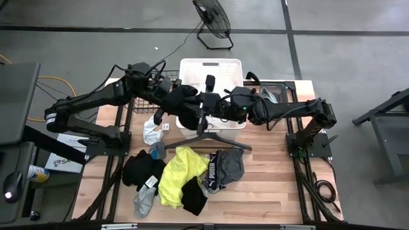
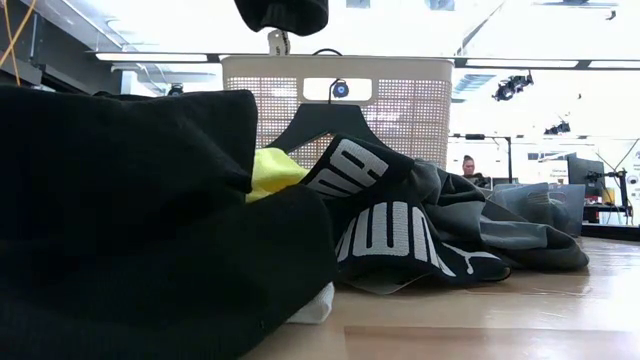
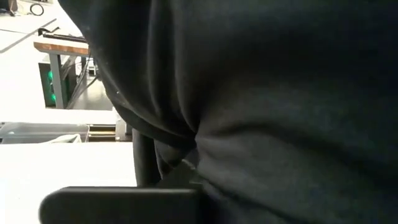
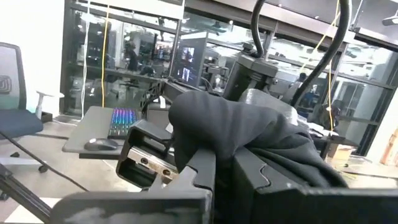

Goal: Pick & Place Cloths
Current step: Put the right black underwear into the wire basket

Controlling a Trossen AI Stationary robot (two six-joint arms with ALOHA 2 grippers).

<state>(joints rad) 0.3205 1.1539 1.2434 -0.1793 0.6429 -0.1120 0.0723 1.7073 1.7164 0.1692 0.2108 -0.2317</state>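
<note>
Both grippers [image 1: 192,102] raised — fingers clamped

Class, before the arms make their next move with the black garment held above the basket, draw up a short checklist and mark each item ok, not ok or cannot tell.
1. Right gripper shut on black garment: ok.
2. Left gripper shut on the same garment: ok, fabric fills its wrist view.
3. Garment lifted off the table: ok.
4. Garment over the white basket: ok, partly.
5. Hanger apart from the hanging cloth: cannot tell.
6. Neon yellow cloth left on the table: ok.
</note>
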